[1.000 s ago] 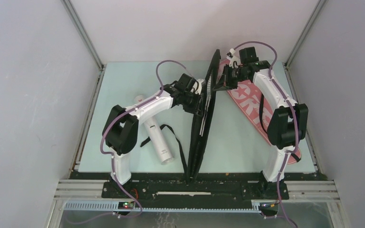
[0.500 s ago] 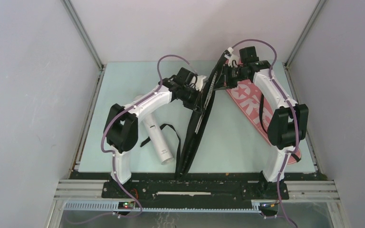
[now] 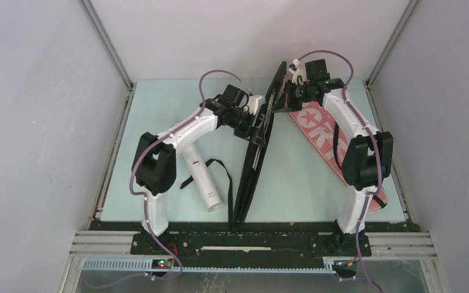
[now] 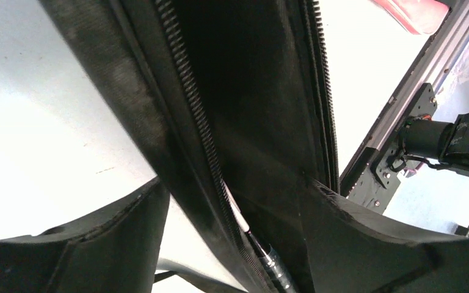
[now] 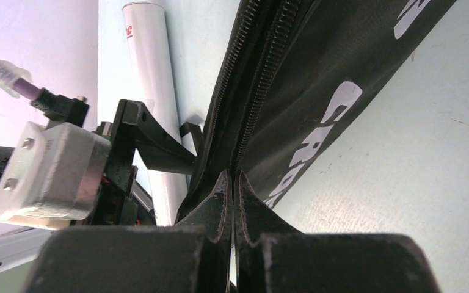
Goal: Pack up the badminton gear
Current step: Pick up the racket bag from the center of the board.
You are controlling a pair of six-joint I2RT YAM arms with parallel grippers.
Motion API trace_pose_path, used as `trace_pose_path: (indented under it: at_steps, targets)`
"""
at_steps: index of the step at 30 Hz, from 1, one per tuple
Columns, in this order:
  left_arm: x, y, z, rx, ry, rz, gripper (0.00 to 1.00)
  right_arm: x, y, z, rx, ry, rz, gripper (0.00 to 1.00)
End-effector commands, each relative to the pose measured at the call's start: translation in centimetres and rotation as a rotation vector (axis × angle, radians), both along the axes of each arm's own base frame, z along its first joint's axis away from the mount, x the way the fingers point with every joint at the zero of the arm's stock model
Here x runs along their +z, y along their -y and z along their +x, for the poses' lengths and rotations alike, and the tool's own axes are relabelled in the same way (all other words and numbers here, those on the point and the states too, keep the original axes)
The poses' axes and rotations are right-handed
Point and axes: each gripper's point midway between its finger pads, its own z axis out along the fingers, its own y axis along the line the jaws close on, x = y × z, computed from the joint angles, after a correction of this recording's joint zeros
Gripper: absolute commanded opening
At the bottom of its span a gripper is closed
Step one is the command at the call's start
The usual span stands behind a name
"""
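The black "CROSSWAY" racket cover stands on its edge down the middle of the table, zipper side up. My right gripper is shut on the cover's zipper edge near the far end, with its tips pinched together. Just left of it, my left gripper is open and its fingers straddle the cover. Inside the open zipper I see a racket's white shaft. The long white tube lies on the table to the left. The pink "SPORT" cover lies flat under the right arm.
A black strap loops on the table beside the tube. Grey walls close in the table on the left, right and back. In the right wrist view the tube runs along behind the left gripper's body.
My left gripper has opened and moved slightly up. The cover's near end has swung left. My right gripper keeps its grip.
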Motion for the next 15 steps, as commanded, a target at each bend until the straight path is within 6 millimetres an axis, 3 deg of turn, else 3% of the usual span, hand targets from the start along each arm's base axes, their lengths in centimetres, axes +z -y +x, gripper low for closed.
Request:
trace_pose_path:
  at_steps: [1, 8, 12, 15]
  targets:
    - [4.1, -0.6, 0.1, -0.039, 0.094, -0.092, 0.82, 1.1, -1.0, 1.7, -0.017, 0.052, 0.024, 0.00]
    - [4.5, -1.1, -0.9, -0.076, 0.109, -0.156, 0.89, 1.1, -2.0, 2.1, 0.004, 0.054, 0.020, 0.00]
    - [3.6, -0.7, 0.1, -0.033, 0.082, -0.140, 0.98, 1.4, -2.3, 2.2, 0.002, 0.061, 0.022, 0.00]
    - [3.5, -0.2, 0.9, 0.006, 0.091, -0.122, 1.00, 1.7, -2.3, 2.3, -0.003, 0.067, 0.023, 0.00]
